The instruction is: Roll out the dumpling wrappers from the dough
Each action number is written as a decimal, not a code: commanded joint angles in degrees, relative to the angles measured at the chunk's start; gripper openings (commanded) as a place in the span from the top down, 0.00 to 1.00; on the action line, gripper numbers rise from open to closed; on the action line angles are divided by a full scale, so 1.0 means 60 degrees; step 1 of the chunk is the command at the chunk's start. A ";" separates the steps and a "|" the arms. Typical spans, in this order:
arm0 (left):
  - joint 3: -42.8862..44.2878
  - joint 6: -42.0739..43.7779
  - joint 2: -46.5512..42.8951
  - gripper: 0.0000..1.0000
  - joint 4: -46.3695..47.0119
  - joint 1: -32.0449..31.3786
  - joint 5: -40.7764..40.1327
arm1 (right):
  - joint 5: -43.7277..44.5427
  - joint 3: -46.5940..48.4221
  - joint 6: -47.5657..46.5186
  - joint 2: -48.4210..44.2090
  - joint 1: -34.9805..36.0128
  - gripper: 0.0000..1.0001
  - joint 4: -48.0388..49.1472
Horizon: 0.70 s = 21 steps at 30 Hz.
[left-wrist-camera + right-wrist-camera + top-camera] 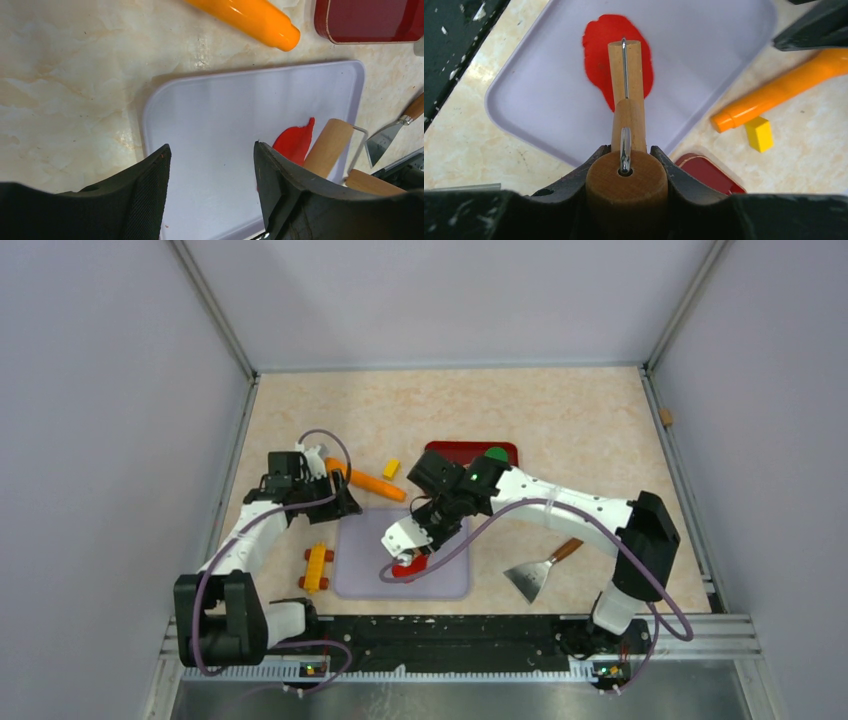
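Note:
The dough (pixel 596 50) is a flattened, oval, bright red patch on the lilac board (pixel 704 55), near the board's front edge (pixel 370 575). A small wooden roller (pixel 625 75) is held above the dough, and my right gripper (pixel 628 150) is shut on its round wooden handle (pixel 626 182). In the top view the right gripper (pixel 415 540) hangs over the dough (pixel 408 568). My left gripper (pixel 211 147) stands open with nothing between its fingers, above the board's far left corner (pixel 345 502); its view shows the dough (pixel 295 142) and roller (pixel 327 147). The dumpling wrappers are out of view.
An orange rolling pin (pixel 375 483) and a yellow block (pixel 391 468) lie behind the board. A red tray (pixel 470 455) with a green disc (pixel 496 453) sits further back. A metal scraper (pixel 535 575) lies right of the board, a yellow-and-red toy (pixel 316 567) left of it.

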 commanded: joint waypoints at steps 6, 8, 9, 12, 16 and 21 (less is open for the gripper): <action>-0.0616 -0.0730 0.0136 0.38 0.0521 0.0164 -0.0147 | -0.0540 -0.1641 -0.1439 0.0359 0.0270 1.00 -0.0691; -0.0644 -0.0811 0.0347 0.39 0.0499 0.0161 -0.0301 | -0.0607 -0.1779 -0.1449 0.0623 0.0313 1.00 -0.1382; -0.0633 -0.0838 0.0413 0.39 0.0492 0.0162 -0.0351 | -0.0683 -0.1824 -0.1449 0.0750 0.0315 1.00 -0.1768; -0.0649 -0.0877 0.0524 0.39 0.0532 0.0156 -0.0360 | -0.0801 -0.1996 -0.1423 0.0887 0.0314 1.00 -0.2558; -0.0762 -0.0879 0.0349 0.39 0.0674 0.0177 -0.0416 | -0.0662 -0.2204 -0.1399 0.0868 0.0303 1.00 -0.2956; -0.0935 -0.0863 0.0115 0.39 0.0745 0.0219 -0.0429 | -0.0604 -0.2167 -0.1348 0.0885 0.0312 1.00 -0.3299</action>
